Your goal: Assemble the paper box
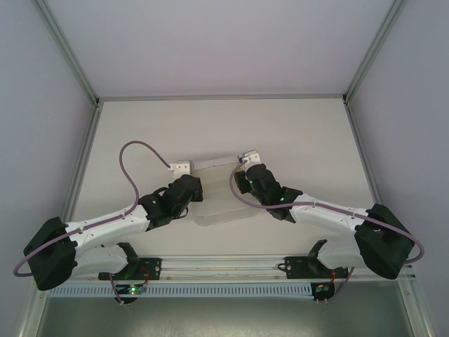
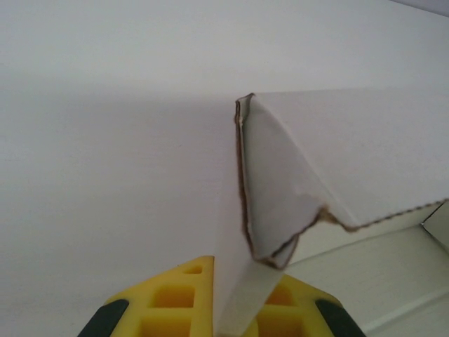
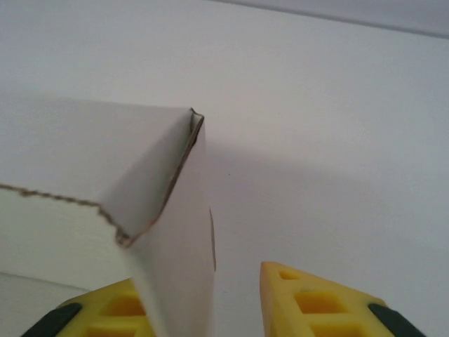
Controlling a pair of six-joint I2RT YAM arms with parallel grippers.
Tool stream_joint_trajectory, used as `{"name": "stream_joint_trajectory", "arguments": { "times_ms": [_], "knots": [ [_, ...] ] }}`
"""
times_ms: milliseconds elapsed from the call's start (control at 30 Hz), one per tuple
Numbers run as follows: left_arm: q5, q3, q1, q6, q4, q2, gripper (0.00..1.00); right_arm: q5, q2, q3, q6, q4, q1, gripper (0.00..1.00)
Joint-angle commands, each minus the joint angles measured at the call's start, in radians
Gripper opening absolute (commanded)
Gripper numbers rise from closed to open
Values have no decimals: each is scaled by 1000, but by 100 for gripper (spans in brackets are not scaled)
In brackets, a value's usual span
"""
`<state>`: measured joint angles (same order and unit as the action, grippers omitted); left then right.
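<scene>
The paper box (image 1: 214, 191), white card with raw brown cut edges, lies half-folded at the table's middle between the two arms. My left gripper (image 1: 198, 188) is at its left end. In the left wrist view the gripper (image 2: 242, 284) is shut on an upright side wall of the box (image 2: 351, 154), with the card pinched between its yellow fingers (image 2: 175, 298). My right gripper (image 1: 238, 184) is at the box's right end. There the gripper (image 3: 203, 281) stands open around the other side wall (image 3: 179, 260). That wall leans on the left finger, and a clear gap separates it from the right finger (image 3: 302, 302).
The white table (image 1: 295, 140) is closed in by pale walls on three sides. An aluminium rail (image 1: 224, 265) carrying the arm bases runs along its near edge. A purple cable (image 1: 130, 158) loops above the left arm.
</scene>
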<state>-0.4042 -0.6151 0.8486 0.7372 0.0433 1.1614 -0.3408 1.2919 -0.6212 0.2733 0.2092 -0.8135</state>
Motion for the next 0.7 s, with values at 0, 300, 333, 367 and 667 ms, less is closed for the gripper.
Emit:
{"name": "stream_joint_trajectory", "arguments": {
  "times_ms": [0, 300, 333, 367, 667],
  "knots": [
    [-31, -1, -13, 16, -19, -3, 0, -14, 19, -19, 2, -42, 15, 30],
    [-44, -7, -13, 17, 7, 6, 0, -129, 2, -36, 3, -106, 9, 8],
    [-52, -10, -13, 16, 16, 7, 0, -189, 8, -48, 7, -134, 3, 6],
    [-69, -18, -13, 21, 40, 11, 0, -231, 14, -60, 7, -171, -1, 3],
    [-411, -132, -16, 252, 583, 154, 0, -655, 11, -133, 134, -438, -17, 0]
  ]
}}
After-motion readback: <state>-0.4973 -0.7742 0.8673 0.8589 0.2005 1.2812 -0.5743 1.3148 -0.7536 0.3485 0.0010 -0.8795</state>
